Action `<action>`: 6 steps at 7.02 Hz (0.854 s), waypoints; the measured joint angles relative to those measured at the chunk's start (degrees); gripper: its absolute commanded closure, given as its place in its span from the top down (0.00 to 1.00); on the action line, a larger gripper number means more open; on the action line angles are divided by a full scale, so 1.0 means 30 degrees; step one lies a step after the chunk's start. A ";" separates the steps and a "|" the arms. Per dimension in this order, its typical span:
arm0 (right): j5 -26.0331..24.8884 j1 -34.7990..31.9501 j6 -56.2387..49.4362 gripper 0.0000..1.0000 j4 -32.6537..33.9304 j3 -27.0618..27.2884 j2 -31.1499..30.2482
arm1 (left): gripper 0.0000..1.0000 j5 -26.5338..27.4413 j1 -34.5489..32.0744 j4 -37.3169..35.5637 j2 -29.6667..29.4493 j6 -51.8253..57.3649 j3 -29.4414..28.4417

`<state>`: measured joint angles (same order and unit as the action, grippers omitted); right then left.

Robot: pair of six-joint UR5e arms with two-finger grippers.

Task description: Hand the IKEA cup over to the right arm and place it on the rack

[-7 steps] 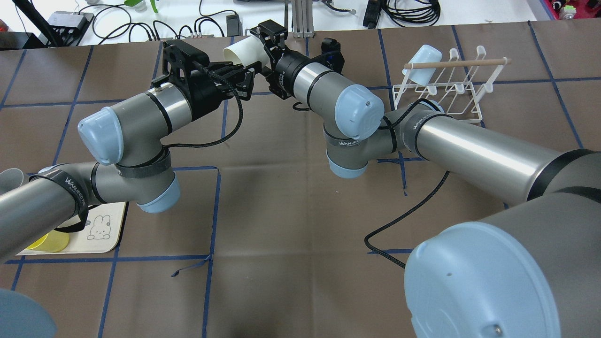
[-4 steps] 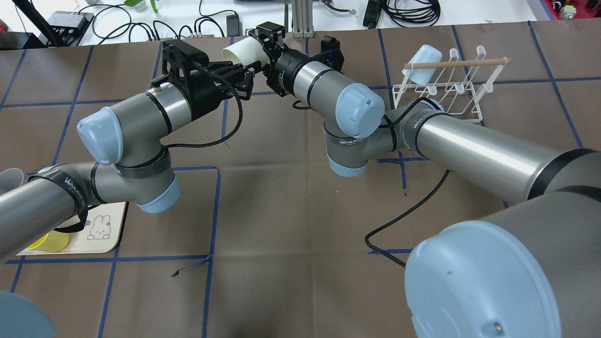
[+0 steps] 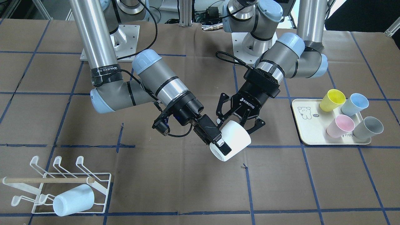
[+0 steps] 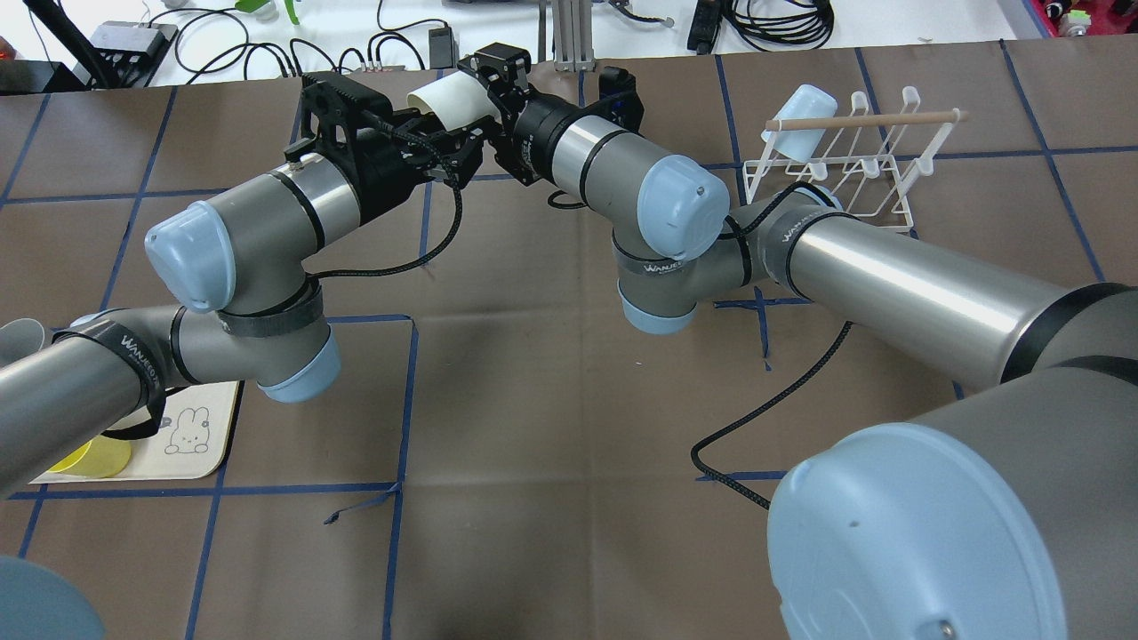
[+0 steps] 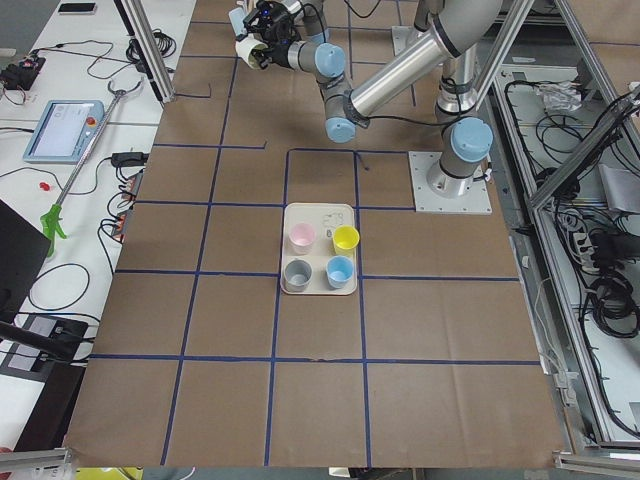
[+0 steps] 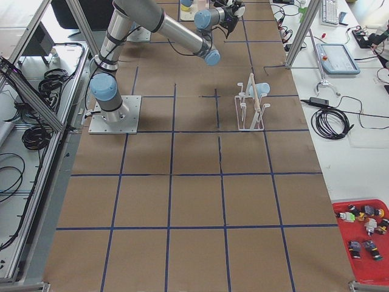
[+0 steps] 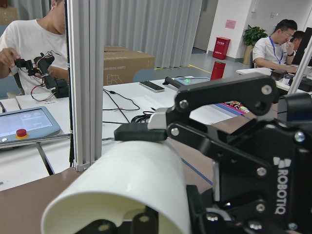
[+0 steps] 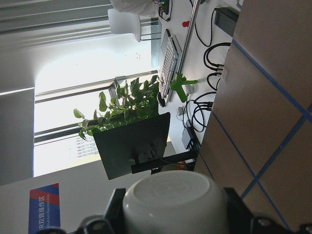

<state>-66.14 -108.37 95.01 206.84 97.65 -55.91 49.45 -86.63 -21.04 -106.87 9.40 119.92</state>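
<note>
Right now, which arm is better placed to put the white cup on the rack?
Right. The right gripper holds the white cup around its base end, and the rack sits on that side.

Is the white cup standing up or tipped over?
Tipped over. The white cup is sideways in mid-air, its round opening facing the side, not up.

A brown table cover point(image 3: 187, 187) is crossed by blue tape lines point(image 3: 249, 187). On it lies a cream tray point(image 3: 307, 131) with a bear drawing, holding four cups in two rows: a yellow cup point(image 3: 332, 100) and a blue cup point(image 3: 354, 104) behind, a pink cup point(image 3: 340, 126) and a grey cup point(image 3: 367, 127) in front. On a white bench beside the table lie a tablet-like pendant point(image 5: 62, 128) and a green-tipped grabber stick point(image 5: 88, 155). At another bench corner sits a red tray point(image 6: 364, 271) of small parts. A seated person point(image 7: 278, 46), a cardboard box point(image 7: 127, 59) and a leafy plant point(image 8: 126, 105) show beyond.
</note>
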 measured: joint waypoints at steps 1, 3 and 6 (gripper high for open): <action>0.0011 0.0022 0.0000 0.31 -0.0005 -0.0003 0.0005 | 0.99 0.0015 -0.0009 0.0008 0.0051 0.0000 0.0001; 0.0023 0.0176 -0.0001 0.31 -0.0036 -0.0022 -0.0065 | 0.99 0.0031 0.0192 0.0033 0.0327 0.0000 0.0166; 0.0703 0.1072 -0.0056 0.27 -0.0067 -0.0307 -0.0068 | 0.99 0.0780 0.2238 0.1688 0.3456 0.0083 0.2912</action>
<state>-64.03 -105.16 94.84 206.64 96.73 -56.12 51.79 -79.92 -15.97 -96.50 9.65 128.66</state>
